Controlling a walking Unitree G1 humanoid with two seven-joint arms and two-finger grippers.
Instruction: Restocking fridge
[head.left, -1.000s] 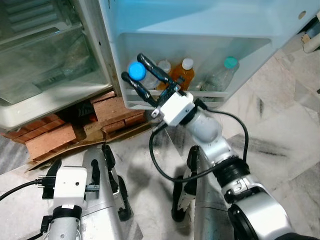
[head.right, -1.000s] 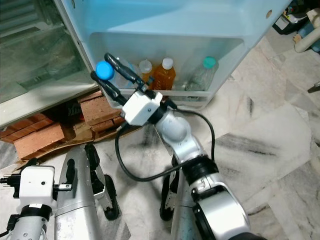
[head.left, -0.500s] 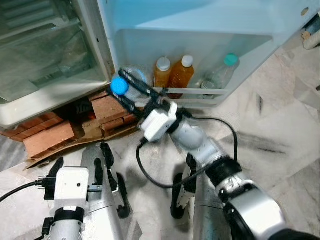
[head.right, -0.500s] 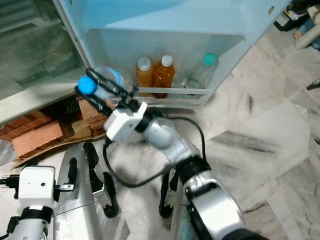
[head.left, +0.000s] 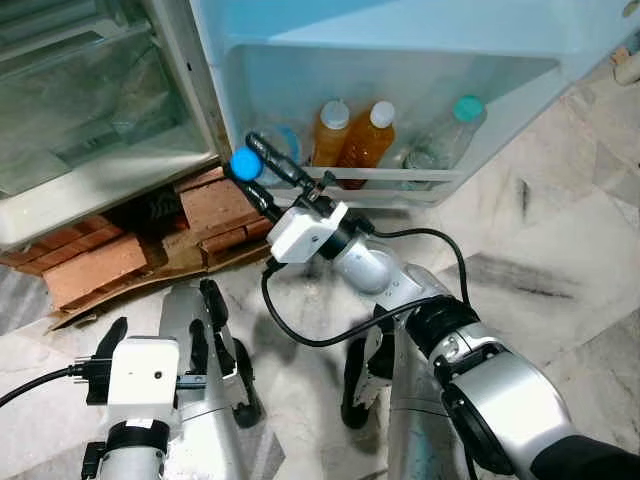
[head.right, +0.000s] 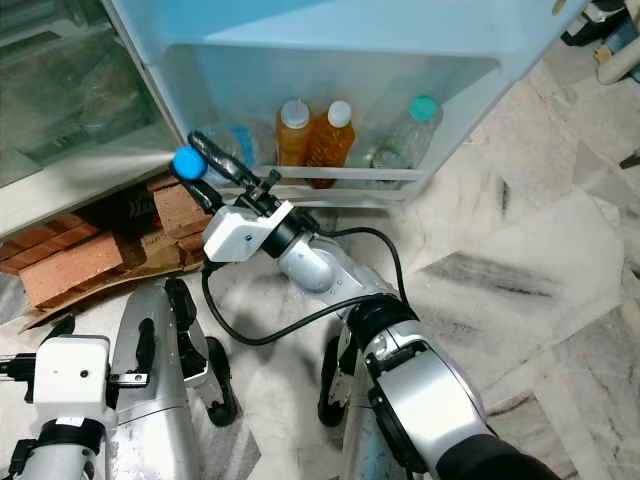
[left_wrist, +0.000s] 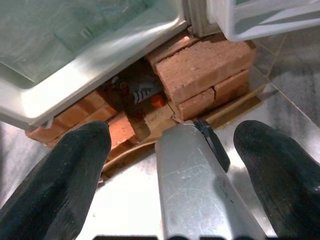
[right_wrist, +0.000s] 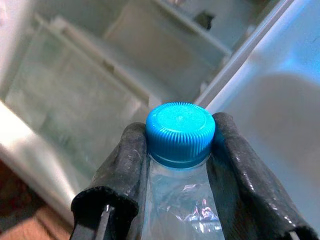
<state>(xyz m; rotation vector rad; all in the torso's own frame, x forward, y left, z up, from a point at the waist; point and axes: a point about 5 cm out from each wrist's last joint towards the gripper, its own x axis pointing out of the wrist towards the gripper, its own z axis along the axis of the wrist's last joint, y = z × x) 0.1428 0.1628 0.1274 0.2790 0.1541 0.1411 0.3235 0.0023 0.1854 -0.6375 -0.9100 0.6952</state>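
Note:
My right gripper (head.left: 258, 165) is shut on the neck of a clear water bottle just under its blue cap (head.left: 245, 163); the cap (right_wrist: 180, 131) sits between both black fingers (right_wrist: 125, 165). The bottle hangs tilted at the left end of the open fridge door's shelf (head.left: 430, 185), its clear body (head.right: 225, 145) over that end. In the shelf stand two orange juice bottles (head.left: 330, 130) (head.left: 368, 135) and a clear bottle with a teal cap (head.left: 455, 125). My left gripper (left_wrist: 170, 150) hangs idle and open, low beside my body.
The fridge's open compartment with a glass shelf (head.left: 90, 120) is on the left. Red bricks (head.left: 215, 205) and cardboard (head.left: 120, 295) lie under the fridge. Marble floor (head.left: 560, 260) stretches to the right.
The right gripper has carried the bottle left and lower relative to the juice bottles, toward the shelf's left end. The camera has shifted a little. The left arm is still.

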